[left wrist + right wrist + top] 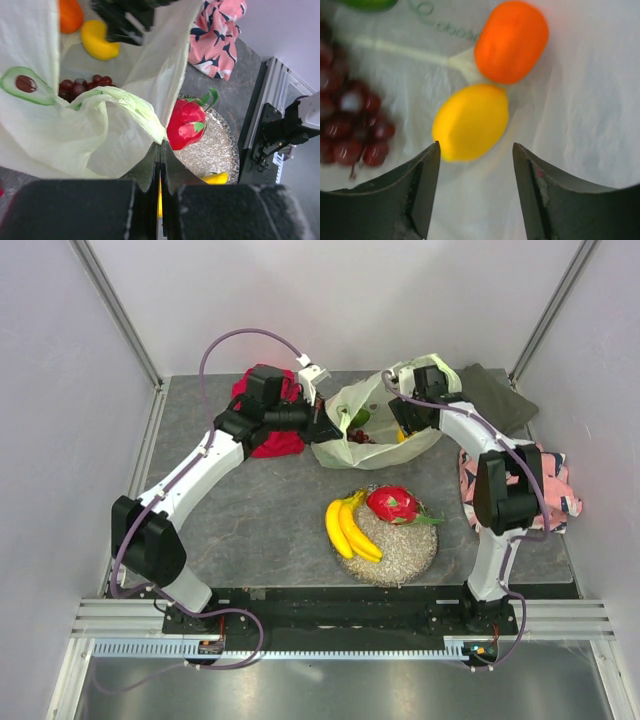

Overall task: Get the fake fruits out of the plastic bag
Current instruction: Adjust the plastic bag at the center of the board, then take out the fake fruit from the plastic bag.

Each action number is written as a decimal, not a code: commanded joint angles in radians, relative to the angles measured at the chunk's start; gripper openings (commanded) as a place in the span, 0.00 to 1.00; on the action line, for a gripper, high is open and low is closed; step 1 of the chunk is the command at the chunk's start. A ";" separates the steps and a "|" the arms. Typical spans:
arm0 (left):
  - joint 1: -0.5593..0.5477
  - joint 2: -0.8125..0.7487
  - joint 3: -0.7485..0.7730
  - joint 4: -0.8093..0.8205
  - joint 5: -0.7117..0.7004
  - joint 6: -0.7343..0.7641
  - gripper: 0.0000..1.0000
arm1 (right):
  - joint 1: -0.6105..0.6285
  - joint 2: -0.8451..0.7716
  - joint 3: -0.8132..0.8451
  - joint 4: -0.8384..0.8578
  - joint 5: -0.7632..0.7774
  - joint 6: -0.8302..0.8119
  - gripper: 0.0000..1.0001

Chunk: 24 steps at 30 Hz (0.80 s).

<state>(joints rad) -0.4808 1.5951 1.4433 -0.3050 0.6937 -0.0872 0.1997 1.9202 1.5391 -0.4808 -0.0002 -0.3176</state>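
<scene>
The pale plastic bag (pixel 352 445) lies open at the back of the table. My left gripper (pixel 322 422) is shut on the bag's rim (pixel 142 112) and holds it up. My right gripper (pixel 476 147) is inside the bag (pixel 580 100), open, its fingertips either side of the near end of a lemon (pixel 470 122) without touching it. Beside the lemon lie an orange (pixel 511 41) and dark grapes (pixel 355 115); a green fruit (pixel 370 3) shows at the top edge. A banana bunch (pixel 350 530) and a red dragon fruit (pixel 392 503) rest on the round dish (pixel 410 550).
A red cloth (pixel 268 430) lies under my left arm. An olive cloth (pixel 497 395) sits at the back right, and a pink patterned cloth (pixel 560 490) lies by the right wall. The dish stands just in front of the bag.
</scene>
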 commanded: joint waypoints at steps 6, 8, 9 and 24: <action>-0.022 0.020 0.020 0.000 0.036 0.038 0.02 | 0.004 0.227 0.228 0.107 0.166 0.061 0.76; -0.022 0.035 0.032 -0.005 0.035 0.038 0.02 | 0.004 0.267 0.281 0.111 0.178 0.064 0.79; -0.022 0.042 0.037 -0.009 0.036 0.041 0.02 | 0.004 0.304 0.302 0.114 0.183 0.066 0.79; -0.041 0.098 0.085 -0.028 0.012 0.067 0.02 | -0.017 0.324 0.455 0.111 0.068 0.078 0.29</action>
<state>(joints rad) -0.5156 1.6859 1.4731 -0.3412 0.7094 -0.0631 0.1959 2.4134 2.0338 -0.3885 0.1493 -0.2600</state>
